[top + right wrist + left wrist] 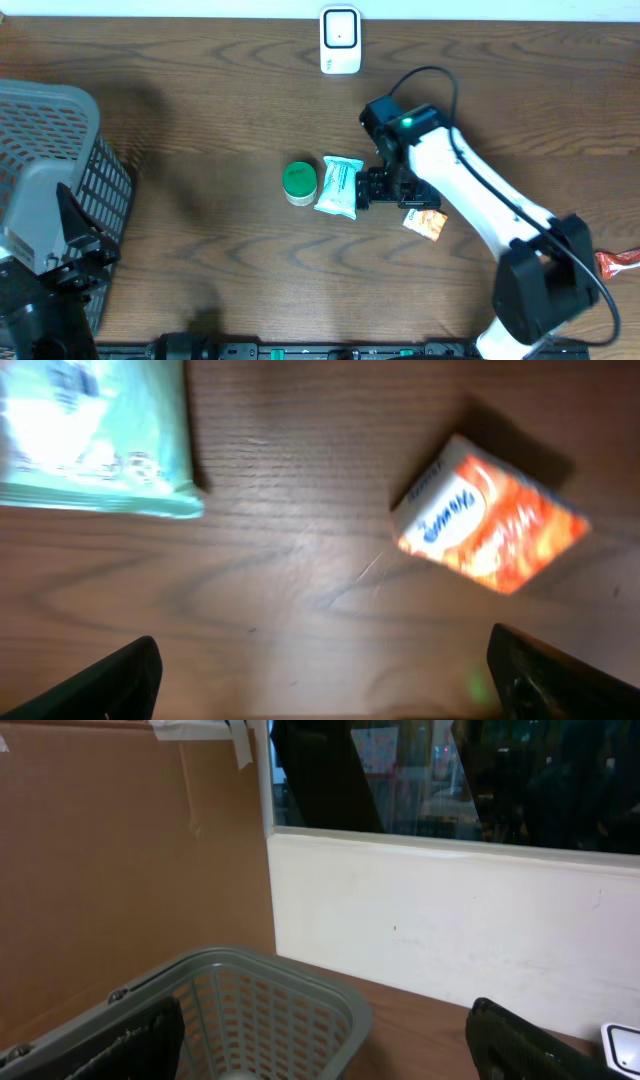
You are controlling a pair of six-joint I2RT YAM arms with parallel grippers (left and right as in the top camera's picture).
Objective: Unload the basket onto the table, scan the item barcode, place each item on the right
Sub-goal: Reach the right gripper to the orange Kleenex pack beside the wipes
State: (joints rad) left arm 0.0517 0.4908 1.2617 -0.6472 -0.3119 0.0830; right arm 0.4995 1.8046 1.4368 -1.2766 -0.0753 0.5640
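Mock shop checkout on a wooden table, white barcode scanner at its far edge, grey shopping basket at its left end, wipes packet and orange packet mid-table, cardboard sheet behind it.

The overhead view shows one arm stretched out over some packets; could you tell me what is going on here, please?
The right gripper hangs open and empty just above the table, with a teal packet and an orange packet lying flat on the wood close by it. Nothing is held up to the white scanner at the far edge. The left gripper, also open and empty, sits by the grey basket.
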